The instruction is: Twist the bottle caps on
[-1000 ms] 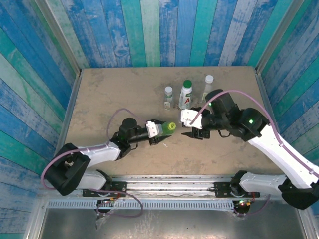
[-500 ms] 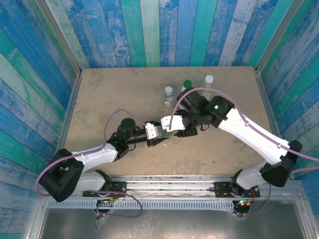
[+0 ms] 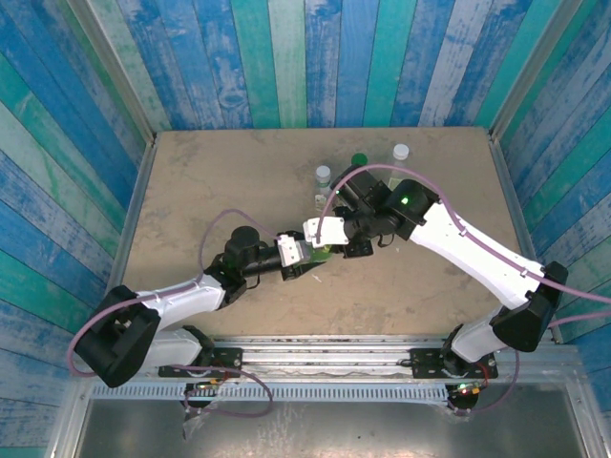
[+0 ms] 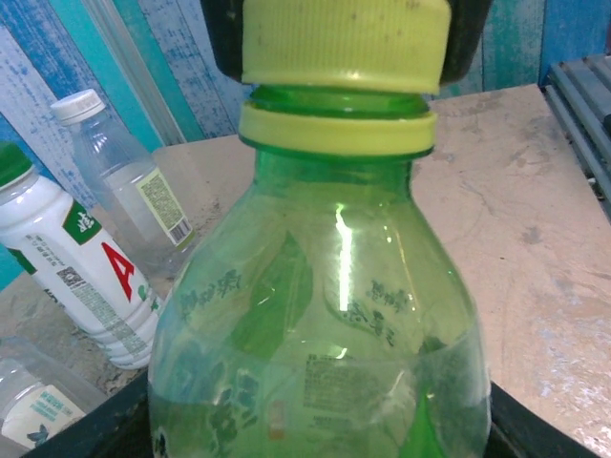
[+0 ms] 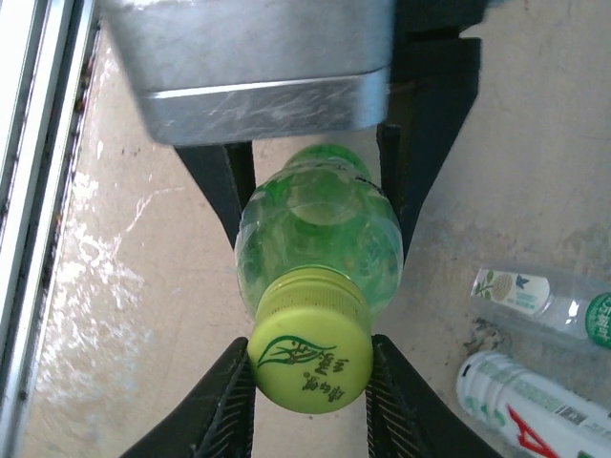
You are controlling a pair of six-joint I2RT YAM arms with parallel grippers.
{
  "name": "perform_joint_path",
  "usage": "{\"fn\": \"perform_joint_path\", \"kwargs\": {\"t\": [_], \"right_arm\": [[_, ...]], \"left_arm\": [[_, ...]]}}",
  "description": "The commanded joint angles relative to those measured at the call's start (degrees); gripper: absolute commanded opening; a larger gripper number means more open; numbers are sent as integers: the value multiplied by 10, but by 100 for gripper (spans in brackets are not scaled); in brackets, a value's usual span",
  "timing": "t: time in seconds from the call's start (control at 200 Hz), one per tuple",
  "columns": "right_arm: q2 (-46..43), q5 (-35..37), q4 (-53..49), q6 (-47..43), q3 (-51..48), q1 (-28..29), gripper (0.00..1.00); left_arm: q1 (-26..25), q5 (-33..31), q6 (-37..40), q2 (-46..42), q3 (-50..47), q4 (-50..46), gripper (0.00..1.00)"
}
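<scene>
Translucent green plastic forms the green bottle (image 3: 321, 255), which from above is clenched by its body in the left claw (image 3: 305, 254) over the middle of the sandy, speckled table (image 3: 210, 172), neck toward the right claw (image 3: 331, 247). Behind them stand a short clear bottle (image 3: 323, 181), a dark green cap (image 3: 359, 159) peeking past the right arm, and a tall clear bottle (image 3: 399, 160); blue and teal plank walls (image 3: 286, 57) close in the table. From the left wrist, the bottle's smooth rounded shoulder carries faint print, and a ridged yellow-green cap (image 4: 344, 38) sits on its neck above a matching ring, the right claw's dark fingers (image 4: 466, 38) touching both sides. Left of it are a white bottle (image 4: 76, 258) with a red letter and the clear ones. From the right wrist, the right claw grasps the cap, its flat top printed with a leaf, between two black fingers; the left claw's black fingers flank the bottle under a brushed metal block (image 5: 248, 67).
</scene>
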Motion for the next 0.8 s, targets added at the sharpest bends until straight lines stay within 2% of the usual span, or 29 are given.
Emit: {"fn": "perform_joint_path", "kwargs": {"t": [0.0, 0.06, 0.175, 0.23, 0.28, 0.4, 0.461, 0.496, 0.636, 0.696, 0.796], "right_arm": [[-5, 27, 58, 187, -12, 3, 6], [-18, 44, 119, 341, -40, 6, 1], [-34, 40, 182, 647, -82, 14, 1], [-36, 13, 176, 715, -82, 14, 2], [-36, 2, 157, 729, -75, 14, 8], [-50, 30, 111, 592, -62, 14, 32], [-64, 29, 104, 460, -70, 14, 48], [-74, 26, 101, 379, -76, 14, 53], [-104, 64, 106, 123, -91, 23, 64], [-113, 84, 128, 73, -98, 28, 64], [-105, 74, 127, -1, -87, 30, 62]], "left_arm": [[-2, -31, 0, -24, -2, 14, 59], [-2, -48, 1, -25, -5, 19, 59], [-2, -61, 1, -28, -11, 29, 58], [-2, -61, 1, -30, -13, 32, 58], [-2, -60, 0, -30, -14, 36, 58], [-2, -56, 2, -30, -15, 35, 58], [-2, -55, 5, -30, -15, 32, 59], [-2, -54, 5, -30, -14, 31, 59], [-2, -62, 9, -32, -16, 29, 58], [-2, -64, 10, -34, -16, 30, 58], [-2, -60, 10, -37, -17, 31, 59]]}}
